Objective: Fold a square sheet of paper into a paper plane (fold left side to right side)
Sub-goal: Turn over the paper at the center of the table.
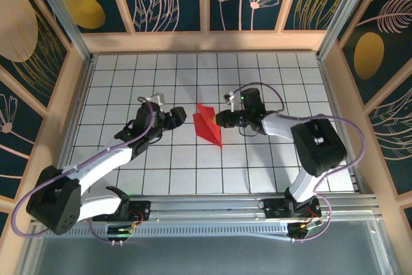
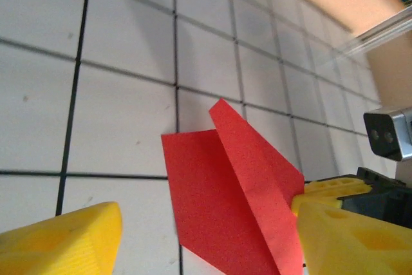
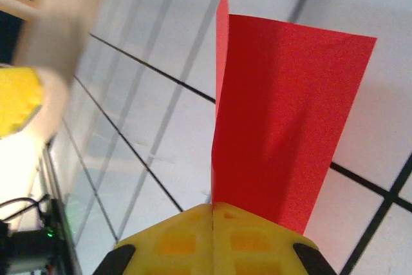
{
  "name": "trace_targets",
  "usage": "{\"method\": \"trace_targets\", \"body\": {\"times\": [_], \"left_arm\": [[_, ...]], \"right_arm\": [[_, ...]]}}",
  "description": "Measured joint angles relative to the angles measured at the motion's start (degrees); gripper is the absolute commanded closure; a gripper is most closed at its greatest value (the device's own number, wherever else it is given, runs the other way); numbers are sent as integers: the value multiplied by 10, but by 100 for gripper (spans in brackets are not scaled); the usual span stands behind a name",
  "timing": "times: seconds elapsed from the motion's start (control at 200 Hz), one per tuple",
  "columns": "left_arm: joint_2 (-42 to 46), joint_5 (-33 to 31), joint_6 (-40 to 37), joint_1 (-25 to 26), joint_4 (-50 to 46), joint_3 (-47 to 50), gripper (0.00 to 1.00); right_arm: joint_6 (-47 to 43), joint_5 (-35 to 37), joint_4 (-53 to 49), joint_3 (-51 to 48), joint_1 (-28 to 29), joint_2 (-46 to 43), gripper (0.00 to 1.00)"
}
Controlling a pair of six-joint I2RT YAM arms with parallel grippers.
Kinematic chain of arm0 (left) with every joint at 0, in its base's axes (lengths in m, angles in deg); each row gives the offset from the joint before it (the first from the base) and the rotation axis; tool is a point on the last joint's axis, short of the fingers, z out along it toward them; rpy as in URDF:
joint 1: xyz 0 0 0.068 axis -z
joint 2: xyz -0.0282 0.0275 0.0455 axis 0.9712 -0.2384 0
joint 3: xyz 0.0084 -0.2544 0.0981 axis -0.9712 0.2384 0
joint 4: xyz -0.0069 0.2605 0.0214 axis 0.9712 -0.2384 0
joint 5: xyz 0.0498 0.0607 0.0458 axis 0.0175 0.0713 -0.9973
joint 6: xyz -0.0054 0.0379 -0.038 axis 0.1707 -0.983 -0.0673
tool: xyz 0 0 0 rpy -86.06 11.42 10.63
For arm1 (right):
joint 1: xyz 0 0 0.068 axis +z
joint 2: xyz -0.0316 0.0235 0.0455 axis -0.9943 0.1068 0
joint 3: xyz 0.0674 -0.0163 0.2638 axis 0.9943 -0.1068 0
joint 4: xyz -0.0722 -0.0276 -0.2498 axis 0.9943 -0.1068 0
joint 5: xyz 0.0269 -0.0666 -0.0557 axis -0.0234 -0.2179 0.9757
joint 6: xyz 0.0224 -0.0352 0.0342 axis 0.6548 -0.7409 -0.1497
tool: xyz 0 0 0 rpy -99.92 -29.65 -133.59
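Note:
The square sheet of paper (image 1: 207, 127) is bright red and folded, lying mid-table with one flap raised along a crease (image 2: 248, 191). My right gripper (image 1: 219, 119) is shut on the paper's right edge; in the right wrist view the yellow fingertips (image 3: 212, 209) meet over the red sheet (image 3: 283, 127). My left gripper (image 1: 185, 118) stands open just left of the paper. Its yellow fingers (image 2: 64, 243) are clear of the sheet, and nothing lies in the gap of the left gripper (image 2: 209, 223).
The white gridded table (image 1: 257, 172) is ringed by a wooden frame (image 1: 206, 42). The right arm's camera housing (image 2: 386, 134) shows close beyond the paper in the left wrist view. Both arm bases (image 1: 129, 210) sit at the near edge.

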Motion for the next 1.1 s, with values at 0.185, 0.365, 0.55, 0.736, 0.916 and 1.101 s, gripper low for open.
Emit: {"method": "trace_targets", "body": {"times": [0.185, 0.365, 0.55, 0.736, 0.916, 1.101], "left_arm": [[79, 72, 42, -34, 130, 55, 22], [68, 179, 70, -34, 241, 52, 26], [20, 250, 86, -28, 294, 26, 29], [-21, 278, 87, -10, 308, 2, 34], [-41, 284, 86, -3, 308, -10, 38], [-48, 284, 84, -2, 308, -12, 48]], "right_arm": [[72, -44, 123, -66, -34, -110, 100], [165, -101, 255, -92, -39, -133, 100], [237, -135, 344, -93, -36, -133, 100], [272, -148, 379, -93, -23, -132, 100], [284, -154, 390, -93, -7, -127, 100], [293, -154, 393, -92, 0, -119, 100]]}}
